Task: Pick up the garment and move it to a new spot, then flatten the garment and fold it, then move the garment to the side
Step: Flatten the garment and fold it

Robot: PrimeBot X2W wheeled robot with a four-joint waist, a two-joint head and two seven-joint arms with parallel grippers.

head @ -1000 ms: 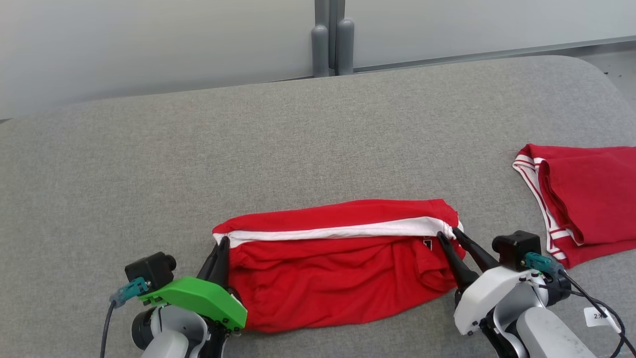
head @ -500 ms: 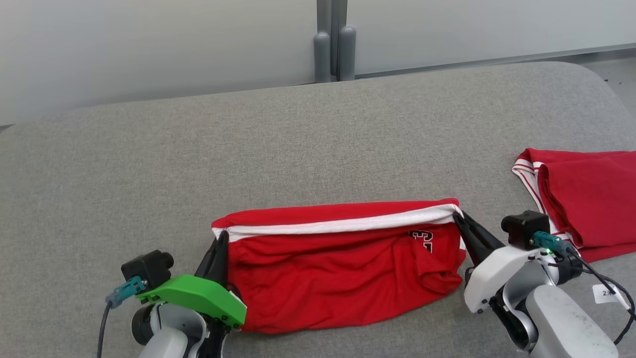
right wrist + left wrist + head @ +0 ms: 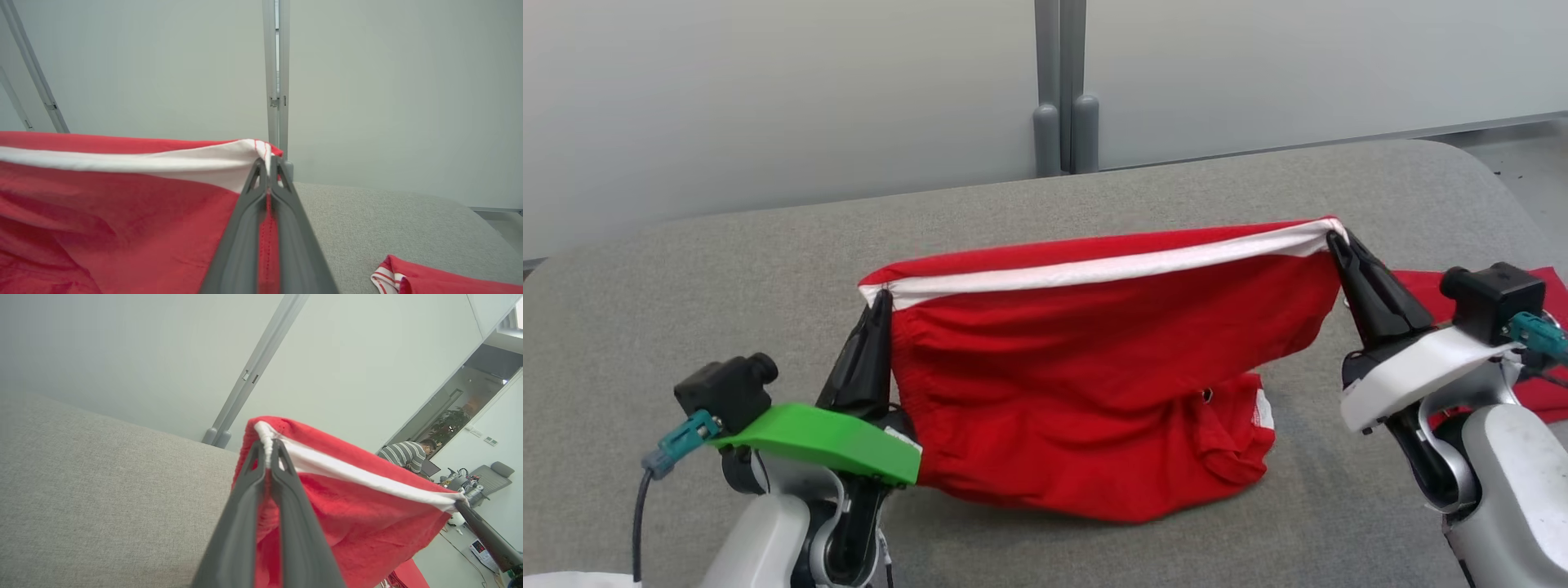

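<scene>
The garment (image 3: pixel 1094 367) is red with a white band along its top edge. It hangs stretched between my two grippers above the grey table (image 3: pixel 727 269), its lower part still bunched on the surface. My left gripper (image 3: pixel 880 296) is shut on the band's left corner, seen close in the left wrist view (image 3: pixel 267 446) on the garment (image 3: pixel 359 514). My right gripper (image 3: pixel 1334 238) is shut on the band's right corner, which the right wrist view shows pinched between the fingers (image 3: pixel 267 163), with the garment (image 3: pixel 122 196) spreading leftward.
A second red garment with white stripes (image 3: pixel 1527 384) lies folded at the table's right edge, partly behind my right arm, also in the right wrist view (image 3: pixel 429 279). A pale wall with a grey post (image 3: pixel 1062 82) stands behind the table. A person (image 3: pixel 408 455) sits far off.
The right gripper closed on the band's right corner. Both grippers then rose, lifting the garment's top edge off the table. The camera also shifted.
</scene>
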